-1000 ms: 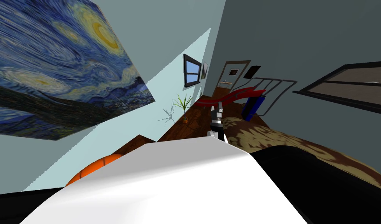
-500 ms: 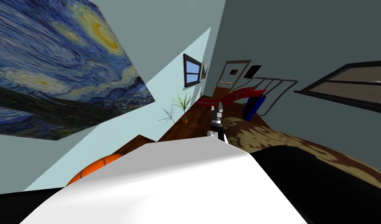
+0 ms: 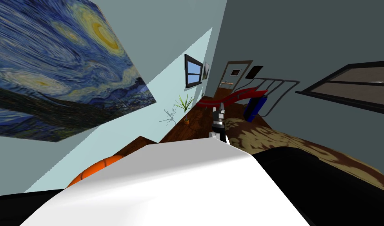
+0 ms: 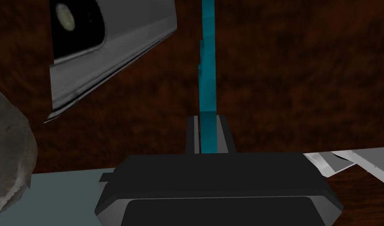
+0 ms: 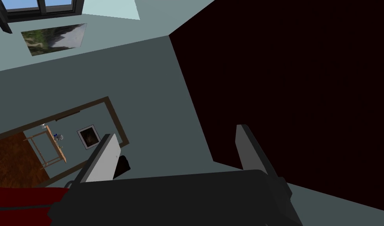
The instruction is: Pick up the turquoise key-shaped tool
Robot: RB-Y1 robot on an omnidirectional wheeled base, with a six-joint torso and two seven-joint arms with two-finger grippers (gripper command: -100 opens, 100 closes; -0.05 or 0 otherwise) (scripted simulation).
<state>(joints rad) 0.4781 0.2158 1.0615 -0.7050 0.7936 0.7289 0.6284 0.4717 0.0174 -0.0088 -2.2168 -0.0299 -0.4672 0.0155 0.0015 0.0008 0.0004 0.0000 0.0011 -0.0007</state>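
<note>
The turquoise key-shaped tool [image 4: 207, 59] appears edge-on as a thin strip with a stepped side, running out from my left gripper [image 4: 207, 117] over a dark brown wooden surface [image 4: 297, 78]. The gripper's two fingers [image 4: 192, 133] are shut on the tool's near end, pressing its sides. I cannot tell whether the tool rests on the wood or hangs above it. My right gripper [image 3: 219, 112] is raised in front of my chest, pointing toward the far doorway, and its fingers [image 5: 104, 157] stand open and empty.
Near the tool lies a grey slab with a black oval opening [image 4: 108, 43]. A grey lumpy object [image 4: 8, 149] and pale flat pieces [image 4: 344, 161] sit close to the left gripper's body. An orange round object [image 3: 97, 168] is low at my left.
</note>
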